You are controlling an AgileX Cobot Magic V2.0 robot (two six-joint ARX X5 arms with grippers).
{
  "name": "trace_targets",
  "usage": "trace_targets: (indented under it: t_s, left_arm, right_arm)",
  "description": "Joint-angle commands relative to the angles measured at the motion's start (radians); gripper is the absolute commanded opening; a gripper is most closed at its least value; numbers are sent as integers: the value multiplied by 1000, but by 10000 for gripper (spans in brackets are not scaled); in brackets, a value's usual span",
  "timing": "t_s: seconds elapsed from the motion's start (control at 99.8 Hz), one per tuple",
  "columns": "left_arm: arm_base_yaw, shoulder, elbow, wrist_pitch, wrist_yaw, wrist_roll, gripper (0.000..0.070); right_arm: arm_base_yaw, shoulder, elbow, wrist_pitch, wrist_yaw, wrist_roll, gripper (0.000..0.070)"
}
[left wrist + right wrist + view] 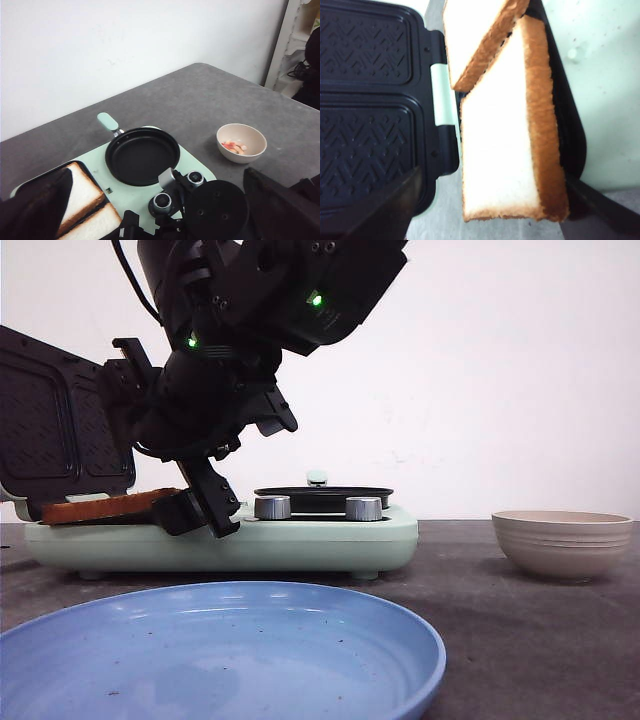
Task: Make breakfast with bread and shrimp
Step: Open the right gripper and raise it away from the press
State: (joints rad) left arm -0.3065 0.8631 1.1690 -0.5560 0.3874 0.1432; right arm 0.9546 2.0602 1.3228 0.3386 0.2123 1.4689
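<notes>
Two bread slices point(500, 150) on the open sandwich maker point(230, 535), right tool point(200, 505) spread wide around one slice, left tool point(150, 215) released

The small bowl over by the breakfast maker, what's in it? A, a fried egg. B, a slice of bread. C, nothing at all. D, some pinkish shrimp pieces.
D: the left wrist view shows pink and pale pieces lying in the bottom of the beige bowl, while both bread slices sit on the sandwich plate.

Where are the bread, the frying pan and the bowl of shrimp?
bread point(497, 150), right wrist view, white face of the nearer slice
frying pan point(142, 156), left wrist view, dark inner base
bowl of shrimp point(252, 141), left wrist view, inner wall
</notes>
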Motion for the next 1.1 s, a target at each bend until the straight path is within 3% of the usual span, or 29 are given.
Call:
trace_targets:
  t_s: [0.0,0.371,0.761,0.942,1.092]
  left_arm:
    - [-10,3,10,10,-4,14,627]
    - [-36,-14,10,5,-29,31,627]
    - [-58,-19,10,4,-50,35,627]
    - [-69,-25,10,3,-57,47,627]
    - [-74,-27,10,4,-59,50,627]
  right_arm:
    - [11,25,22,-20,-10,-23,504]
    - [10,11,22,-116,-45,-37,503]
    - [-2,-52,22,-206,-2,-105,503]
    - [-2,-92,22,-237,34,-159,503]
    - [-5,-137,22,-237,55,-264,502]
